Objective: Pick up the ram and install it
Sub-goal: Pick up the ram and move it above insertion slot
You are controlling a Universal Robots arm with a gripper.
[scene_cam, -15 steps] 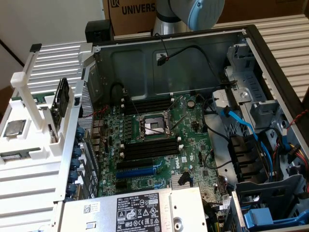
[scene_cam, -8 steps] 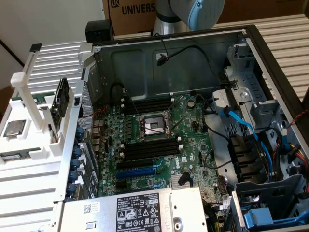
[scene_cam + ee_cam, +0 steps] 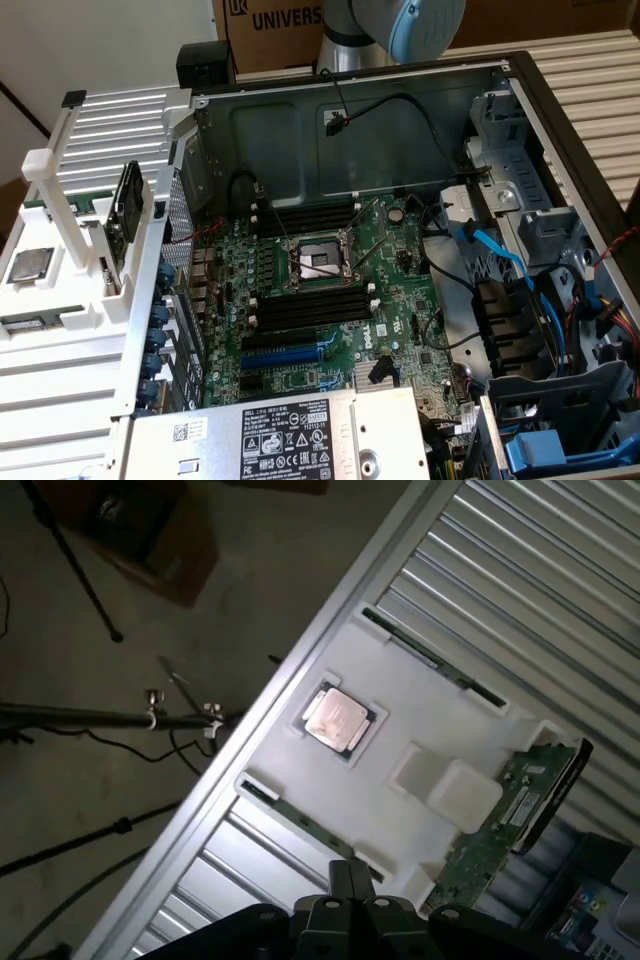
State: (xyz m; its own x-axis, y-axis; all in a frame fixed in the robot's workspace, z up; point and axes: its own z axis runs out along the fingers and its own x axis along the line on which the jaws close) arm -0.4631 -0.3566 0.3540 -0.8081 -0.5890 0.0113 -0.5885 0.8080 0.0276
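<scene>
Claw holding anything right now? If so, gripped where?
Nothing held. The claw is shut on itself and empty, facing the white tray, where the ram lies in its slot.

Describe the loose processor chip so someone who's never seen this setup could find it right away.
Start at the open computer case; beside it, toward the exterior view's left, sits a white plastic tray. The processor chip lies flat in the tray's middle, between one ram stick and another. It is square and silver, whereas those are long, narrow and green.
</scene>
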